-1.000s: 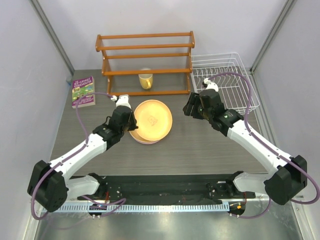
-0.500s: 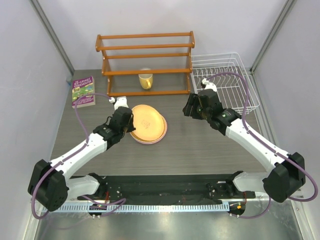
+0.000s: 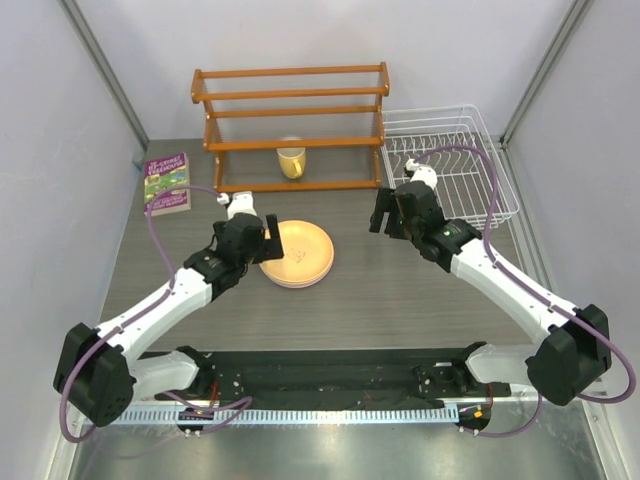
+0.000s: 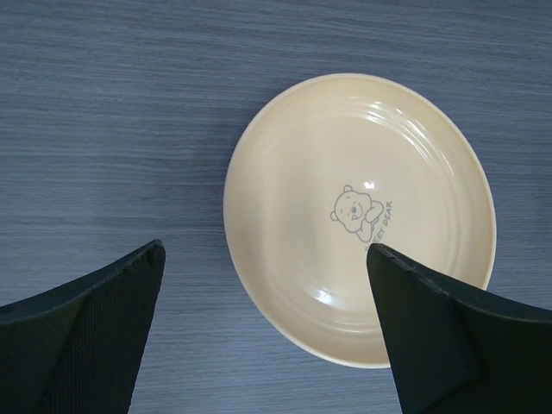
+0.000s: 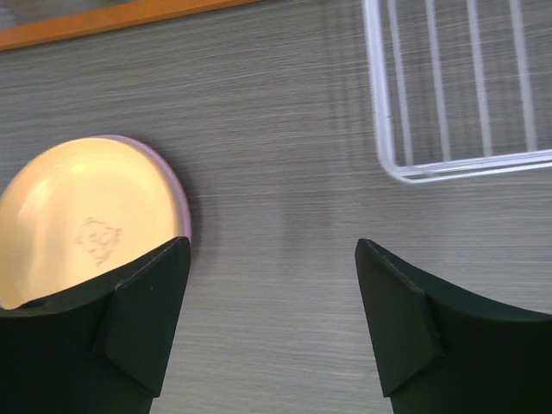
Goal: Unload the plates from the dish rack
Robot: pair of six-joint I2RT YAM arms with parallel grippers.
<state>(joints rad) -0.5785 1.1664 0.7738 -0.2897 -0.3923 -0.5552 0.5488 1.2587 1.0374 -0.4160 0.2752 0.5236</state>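
An orange-yellow plate (image 3: 300,250) with a bear print lies flat on top of a stack in the middle of the table. A lavender rim (image 5: 179,190) shows under it, and the lower plates are mostly hidden. My left gripper (image 3: 268,238) is open at the stack's left edge. In the left wrist view the orange-yellow plate (image 4: 358,216) lies free between and beyond the left gripper's (image 4: 266,248) black fingers. My right gripper (image 3: 382,213) hangs open over bare table between the stack and the white wire dish rack (image 3: 450,165). No plates show in the rack. Nothing sits in the right gripper (image 5: 272,243).
A brown wooden slatted shelf (image 3: 290,110) stands at the back, with a yellow mug (image 3: 291,160) on its lowest level. A purple book (image 3: 166,182) lies at the back left. The dish rack's rim (image 5: 374,95) is close to the right gripper.
The orange-yellow plate, held raised and tilted by my left gripper, has come down flat onto the stack. The left gripper has opened and let it go. The right gripper's fingers spread slightly wider.
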